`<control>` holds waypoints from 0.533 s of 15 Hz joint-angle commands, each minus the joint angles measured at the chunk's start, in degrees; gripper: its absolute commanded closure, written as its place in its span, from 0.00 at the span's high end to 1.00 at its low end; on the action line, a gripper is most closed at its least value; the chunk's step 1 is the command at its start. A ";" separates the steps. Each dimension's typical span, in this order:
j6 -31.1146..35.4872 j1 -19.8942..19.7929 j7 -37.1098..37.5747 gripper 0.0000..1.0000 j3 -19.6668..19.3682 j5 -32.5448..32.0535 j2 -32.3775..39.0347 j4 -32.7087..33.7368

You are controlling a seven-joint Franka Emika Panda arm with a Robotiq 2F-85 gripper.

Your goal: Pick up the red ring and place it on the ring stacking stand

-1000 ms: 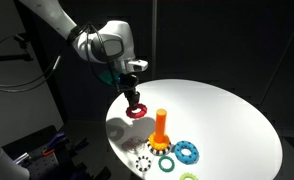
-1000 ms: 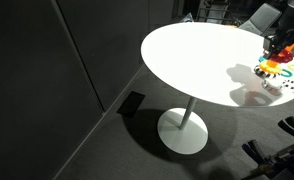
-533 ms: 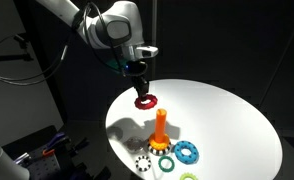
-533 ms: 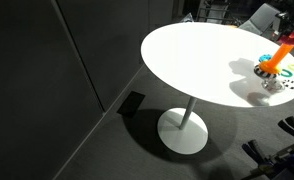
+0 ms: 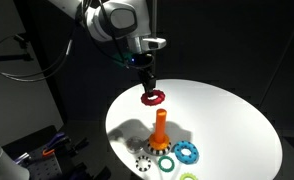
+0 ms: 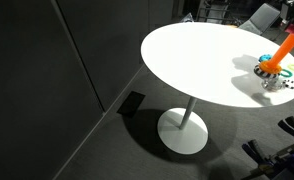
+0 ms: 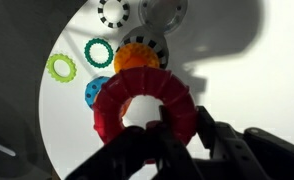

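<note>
My gripper is shut on the red ring and holds it in the air above the white round table, up and slightly left of the ring stacking stand. In the wrist view the red ring fills the middle, pinched at its lower right rim between the dark fingers, with the orange stand seen from above just beyond it. The stand also shows at the right edge of an exterior view; the gripper with the red ring is at the top right corner of that view.
Around the stand lie a blue spotted ring, a green ring, a black-and-white ring and a yellow-green ring. The stand is near the table's edge. Dark floor and cables lie beyond.
The gripper has lifted the red ring off the table, rising and moving right toward the space above the stand.
</note>
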 commanded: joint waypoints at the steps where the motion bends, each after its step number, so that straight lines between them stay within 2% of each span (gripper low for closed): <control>1: -2.01 -1.48 1.83 0.11 0.03 -0.71 1.58 2.94; 8: -1.75 -3.02 2.45 0.10 -1.40 -0.24 5.07 5.42</control>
